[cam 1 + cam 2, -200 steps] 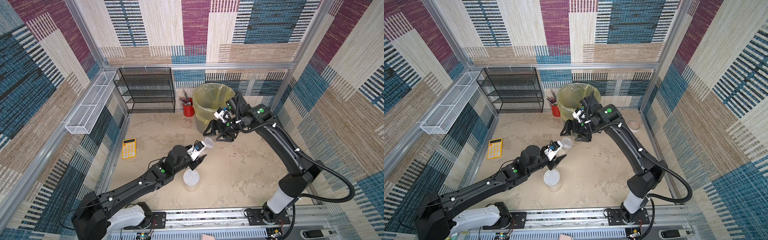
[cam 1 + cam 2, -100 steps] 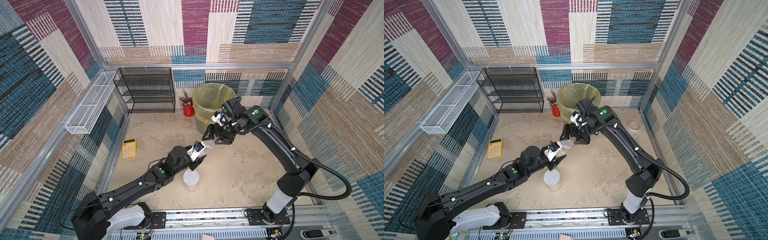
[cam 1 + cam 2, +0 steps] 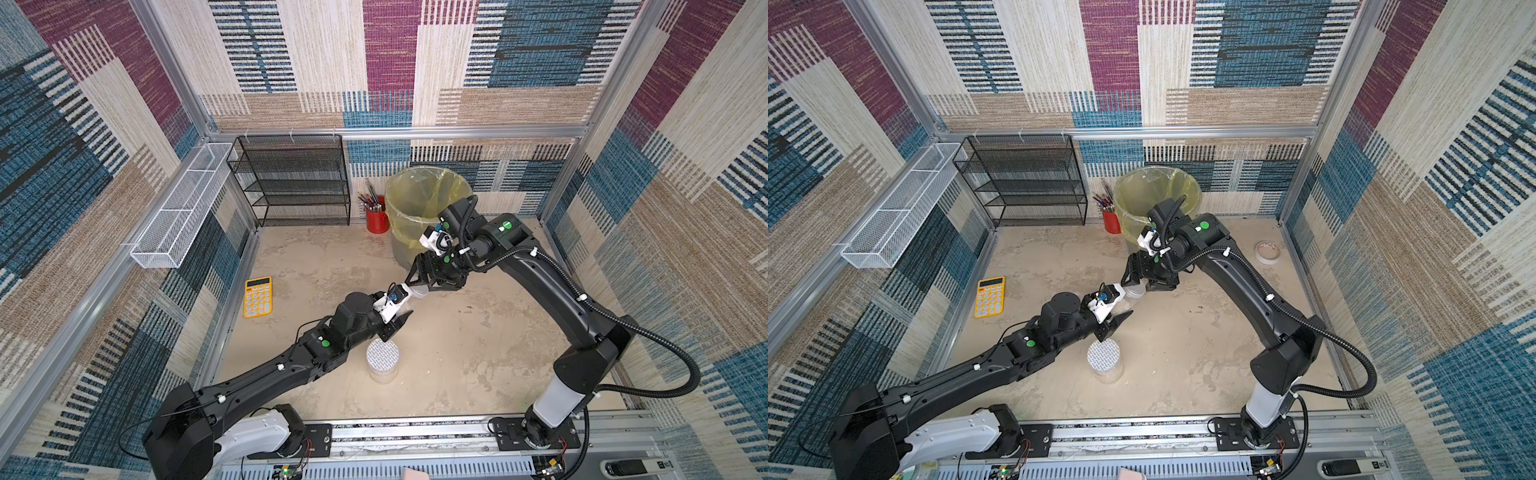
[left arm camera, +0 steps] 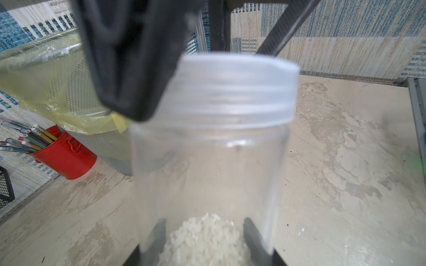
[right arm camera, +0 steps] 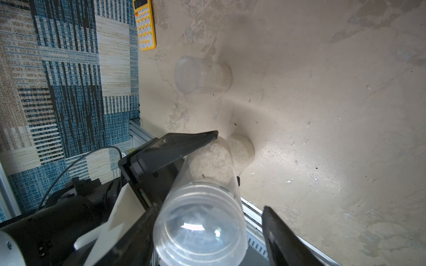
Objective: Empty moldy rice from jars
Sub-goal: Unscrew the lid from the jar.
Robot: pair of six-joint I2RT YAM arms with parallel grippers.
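Note:
My left gripper (image 3: 400, 318) (image 4: 204, 226) is shut on a clear jar (image 4: 207, 172) near its base and holds it tilted above the floor. Moldy rice (image 4: 205, 237) lies in a pale heap at that base. My right gripper (image 3: 419, 283) (image 5: 207, 211) is open and straddles the jar's clear lid (image 5: 200, 230) (image 3: 1134, 289); one finger is at the lid, the other stands apart. A jar with a white grid lid (image 3: 382, 353) (image 3: 1104, 354) stands on the floor below my left gripper. Another clear jar (image 5: 202, 76) stands near the calculator.
A bin with a yellow bag (image 3: 428, 199) and a red pencil cup (image 3: 377, 216) stand at the back, just behind my right arm. A yellow calculator (image 3: 258, 297) lies at left. A black mesh rack (image 3: 291, 183), a white wire basket (image 3: 178, 208) and a tape roll (image 3: 1268, 252) line the edges.
My right gripper has come down from beside the bin to the held jar's lid, and its jaws have narrowed around it. The left arm and its jar have stayed put.

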